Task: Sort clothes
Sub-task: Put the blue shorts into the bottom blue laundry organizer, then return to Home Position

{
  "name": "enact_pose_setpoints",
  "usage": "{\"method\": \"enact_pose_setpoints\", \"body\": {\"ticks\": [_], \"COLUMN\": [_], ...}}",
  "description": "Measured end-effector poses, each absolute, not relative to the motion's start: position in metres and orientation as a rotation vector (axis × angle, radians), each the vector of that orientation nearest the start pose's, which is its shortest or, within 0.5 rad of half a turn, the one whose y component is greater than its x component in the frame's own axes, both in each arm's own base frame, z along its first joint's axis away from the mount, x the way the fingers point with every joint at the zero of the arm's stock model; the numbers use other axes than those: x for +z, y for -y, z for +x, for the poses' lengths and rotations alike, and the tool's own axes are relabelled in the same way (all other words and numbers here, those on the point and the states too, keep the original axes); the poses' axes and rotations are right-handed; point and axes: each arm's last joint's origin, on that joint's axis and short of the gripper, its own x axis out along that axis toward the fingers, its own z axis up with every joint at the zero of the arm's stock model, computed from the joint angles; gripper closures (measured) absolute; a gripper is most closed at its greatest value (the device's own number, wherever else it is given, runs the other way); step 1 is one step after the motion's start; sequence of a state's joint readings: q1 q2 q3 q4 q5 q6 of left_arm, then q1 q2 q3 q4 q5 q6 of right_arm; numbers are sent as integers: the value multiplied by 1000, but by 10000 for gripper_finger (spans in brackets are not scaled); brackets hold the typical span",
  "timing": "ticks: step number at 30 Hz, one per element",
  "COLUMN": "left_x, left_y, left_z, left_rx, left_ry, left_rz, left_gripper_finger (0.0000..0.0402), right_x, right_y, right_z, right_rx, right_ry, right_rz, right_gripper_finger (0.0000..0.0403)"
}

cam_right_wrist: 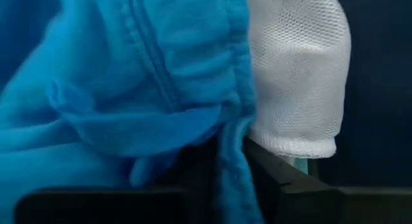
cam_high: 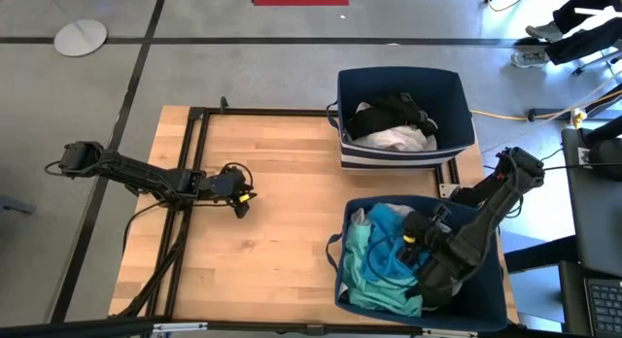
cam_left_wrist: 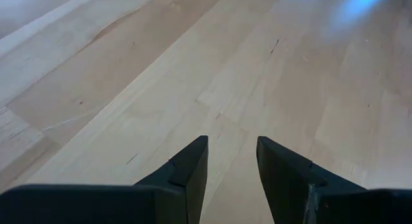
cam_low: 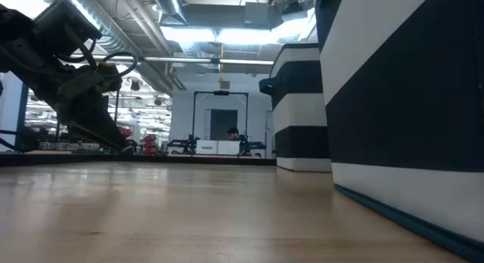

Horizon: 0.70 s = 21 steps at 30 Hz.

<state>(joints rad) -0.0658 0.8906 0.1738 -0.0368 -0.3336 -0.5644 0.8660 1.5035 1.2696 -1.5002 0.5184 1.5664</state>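
My right gripper (cam_high: 408,239) is down inside the near navy bin (cam_high: 501,297), on a heap of teal clothes (cam_high: 374,262). In the right wrist view a teal garment (cam_right_wrist: 129,89) and a white mesh piece (cam_right_wrist: 299,76) fill the picture, and a teal fold runs between the fingers. The far navy bin (cam_high: 400,74) holds black (cam_high: 398,110) and white (cam_high: 397,138) clothes. My left gripper (cam_high: 241,200) waits open over bare wood at the table's left (cam_left_wrist: 232,153). My right gripper has a narrow fold of the teal garment (cam_right_wrist: 233,161) between its two fingers, which slant down into the bin. The cloth bunches slack over the fingers and hides most of the left one. The rest lies on the heap in the bin.
The two bins stand along the table's right side; their striped walls (cam_low: 401,104) loom in the low view. The wooden table top (cam_high: 282,241) between the left arm and the bins is bare. A black frame (cam_high: 194,115) runs along the table's left and far edges.
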Motion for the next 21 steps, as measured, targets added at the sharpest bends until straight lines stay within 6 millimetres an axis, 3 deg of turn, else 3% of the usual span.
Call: {"method": "enact_pose_setpoints", "body": {"ticks": [4, 10, 15, 18, 21], "left_x": [128, 128, 128, 128, 128], "left_y": [0, 0, 0, 0, 0], "left_z": [148, 147, 148, 147, 148], "left_rx": [454, 452, 446, 446, 445], "left_ry": [-647, -649, -652, -653, -652], "left_rz": [-384, -381, -365, -364, -364], "left_gripper_finger": [276, 276, 276, 276, 276], "right_x": [286, 340, 401, 426, 446], "right_y": [-171, -171, -155, -144, -129], "right_z": [170, 177, 181, 180, 179], "right_rx": [-688, -448, -292, -221, -262], "right_ry": [-1158, -1330, -1140, -1005, -845], "right_rz": [239, 341, 391, 261, 140], "right_gripper_finger": [270, 203, 184, 183, 183]}}
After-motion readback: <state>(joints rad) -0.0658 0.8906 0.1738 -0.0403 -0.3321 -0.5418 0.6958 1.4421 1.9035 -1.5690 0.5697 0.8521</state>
